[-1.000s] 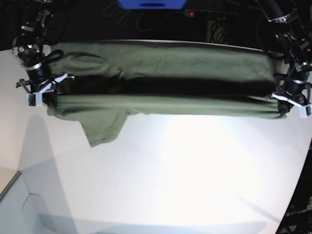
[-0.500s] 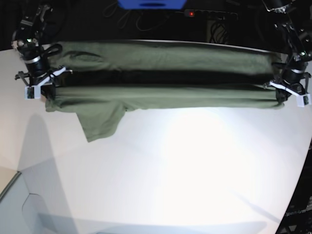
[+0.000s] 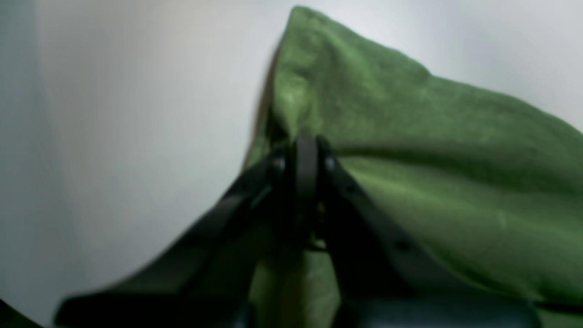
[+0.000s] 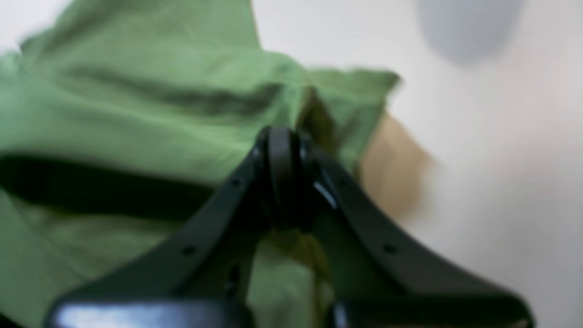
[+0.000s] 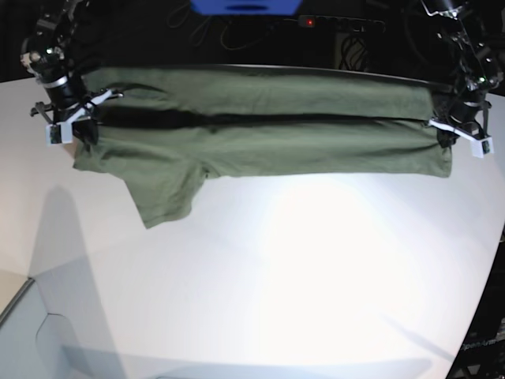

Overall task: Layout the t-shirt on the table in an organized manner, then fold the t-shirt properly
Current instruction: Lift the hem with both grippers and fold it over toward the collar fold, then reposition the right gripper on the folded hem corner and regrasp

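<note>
The olive-green t-shirt [image 5: 260, 146] is stretched wide across the far part of the white table [image 5: 276, 276], folded lengthwise with a dark gap between its two layers. One sleeve [image 5: 162, 189] hangs toward the near side at the left. My left gripper [image 5: 451, 136] is shut on the t-shirt's right end; in the left wrist view its jaws [image 3: 304, 150] pinch a peak of green cloth [image 3: 432, 150]. My right gripper [image 5: 72, 126] is shut on the left end, jaws [image 4: 282, 146] pressed together on cloth [image 4: 136, 118].
Behind the table's far curved edge lie dark cables, a power strip with a red light [image 5: 310, 22] and a blue object [image 5: 245, 6]. A grey panel [image 5: 31, 332] sits at the near left corner.
Both grippers have carried the held edge of the t-shirt toward the far side, narrowing the dark gap between the two layers. The hanging sleeve moved back with it.
</note>
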Robot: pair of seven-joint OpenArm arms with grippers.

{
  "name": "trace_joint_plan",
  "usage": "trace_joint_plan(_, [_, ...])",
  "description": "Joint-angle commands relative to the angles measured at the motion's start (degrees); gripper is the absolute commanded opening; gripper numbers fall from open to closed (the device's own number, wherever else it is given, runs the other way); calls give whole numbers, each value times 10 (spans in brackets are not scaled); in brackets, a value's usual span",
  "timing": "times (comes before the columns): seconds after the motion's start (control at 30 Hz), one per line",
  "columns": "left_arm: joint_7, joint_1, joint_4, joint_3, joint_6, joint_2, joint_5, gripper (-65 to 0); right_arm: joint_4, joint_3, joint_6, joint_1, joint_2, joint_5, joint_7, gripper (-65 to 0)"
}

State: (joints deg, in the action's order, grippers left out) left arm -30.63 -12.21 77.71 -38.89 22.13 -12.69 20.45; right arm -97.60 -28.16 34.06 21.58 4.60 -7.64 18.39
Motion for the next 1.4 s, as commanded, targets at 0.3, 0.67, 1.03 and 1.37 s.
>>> trace_joint_plan(0.3, [6,16,7,-1,-1,-9,3,-647,-42,-4,3,29,-10,-5,-15,-650])
trace_joint_plan(0.67, [7,17,7,-1,-1,-9,1,-647,39,-5,3,18,-6,-5,-17,-650])
trace_joint_plan(1.03, [7,17,7,-1,-1,-10,0,-647,83,-4,3,-2,14,-4,-13,-627])
trace_joint_plan(1.37, [6,17,7,-1,-1,-9,3,-647,72,-40,3,-5,17,-4,-13,-330])
